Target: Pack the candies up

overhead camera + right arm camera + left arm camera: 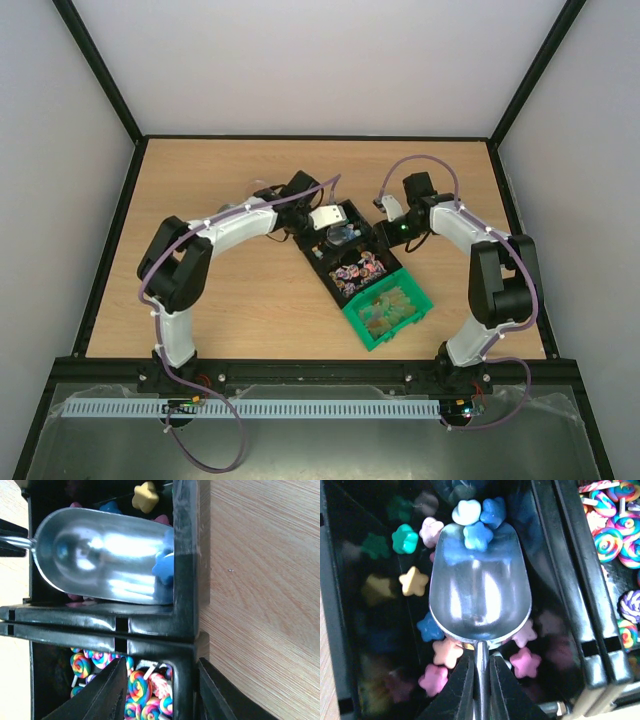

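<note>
- At the middle of the tabletop [200, 180], a black divided box [310, 255] is set at a slant. A green basket [362, 335] of pale tan pieces [388, 308] is placed just beside its near end.
- Far compartment of the box: the candies [413, 580], small stars in pink, yellow, blue and green, are scattered over the floor.
- Left gripper [481, 662]: the fingers are clamped tight on the thin handle of a metal scoop [479, 590]. The bowl is laid low among the stars, and one blue star is seen inside its front lip.
- Next compartment: swirl lollipops [615, 530] are heaped.
- Right gripper [161, 667]: the jaws are held partly apart, astride the box's outer wall by the lollipop compartment. Nothing is gripped, and the inner finger is seen clear of the wall.
</note>
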